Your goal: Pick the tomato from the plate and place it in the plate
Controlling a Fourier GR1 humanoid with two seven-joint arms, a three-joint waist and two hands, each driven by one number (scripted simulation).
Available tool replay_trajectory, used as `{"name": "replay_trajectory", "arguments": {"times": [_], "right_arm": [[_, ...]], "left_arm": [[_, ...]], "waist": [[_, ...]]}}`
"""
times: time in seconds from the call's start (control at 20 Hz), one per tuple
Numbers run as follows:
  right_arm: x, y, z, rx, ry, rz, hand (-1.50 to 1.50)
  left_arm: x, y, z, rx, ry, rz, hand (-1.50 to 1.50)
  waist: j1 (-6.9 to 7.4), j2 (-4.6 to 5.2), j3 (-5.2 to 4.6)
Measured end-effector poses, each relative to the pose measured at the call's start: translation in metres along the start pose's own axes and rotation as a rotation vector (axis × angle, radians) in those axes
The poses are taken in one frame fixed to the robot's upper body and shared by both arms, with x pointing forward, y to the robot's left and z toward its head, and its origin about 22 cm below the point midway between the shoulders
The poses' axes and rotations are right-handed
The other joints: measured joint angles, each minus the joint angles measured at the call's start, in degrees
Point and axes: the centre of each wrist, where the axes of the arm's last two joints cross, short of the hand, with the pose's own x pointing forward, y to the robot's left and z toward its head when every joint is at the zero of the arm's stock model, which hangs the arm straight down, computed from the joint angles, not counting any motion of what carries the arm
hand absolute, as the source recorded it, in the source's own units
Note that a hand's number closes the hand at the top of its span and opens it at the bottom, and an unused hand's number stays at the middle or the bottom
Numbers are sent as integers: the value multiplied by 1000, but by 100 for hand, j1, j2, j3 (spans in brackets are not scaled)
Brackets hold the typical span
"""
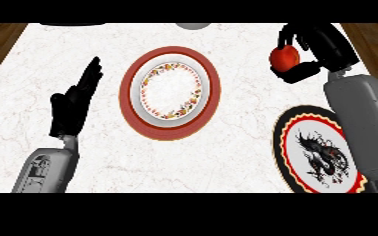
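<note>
A red tomato (284, 56) is held above the counter at the upper right, with my right hand (310, 50) curled round it. Below it, at the lower right, lies a black-rimmed plate (289, 130) with a dragon picture, partly hidden by my right forearm. A red-rimmed plate (171, 93) with a floral ring sits in the middle of the counter, left of the tomato, with nothing on it. My left hand (74, 102) rests open at the left, fingers straight and pointing up.
The white marble counter (244, 105) fills the view. A grey round object (193, 25) shows at the top edge in the middle, and a dark object (74, 24) at the top left. Wooden floor shows past both upper corners.
</note>
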Motion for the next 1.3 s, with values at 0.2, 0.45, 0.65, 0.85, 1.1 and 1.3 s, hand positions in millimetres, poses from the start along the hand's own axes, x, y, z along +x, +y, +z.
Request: {"name": "replay_trajectory", "arguments": {"times": [0.2, 0.45, 0.65, 0.85, 1.1, 1.3], "right_arm": [[35, 6, -12, 24, -70, -76, 150], [83, 29, -41, 80, -86, -156, 150], [115, 58, -56, 128, -91, -198, 150], [143, 85, -73, 167, -96, -212, 150], [162, 117, -83, 222, -75, -90, 150], [162, 144, -80, 274, -14, -45, -150]], "left_arm": [[3, 2, 0, -2, -2, -6, 0], [7, -2, -6, -11, -5, -3, 0], [11, 2, -3, -10, -8, -5, 0], [8, -7, -1, -22, -13, -1, 0], [10, -9, -1, -32, -21, 2, 0], [16, -10, -9, -49, -29, -2, 0]], "waist": [[7, -1, 0], [49, 15, 0], [88, 23, 0], [133, 37, 1], [202, 50, 0], [297, 77, 0]]}}
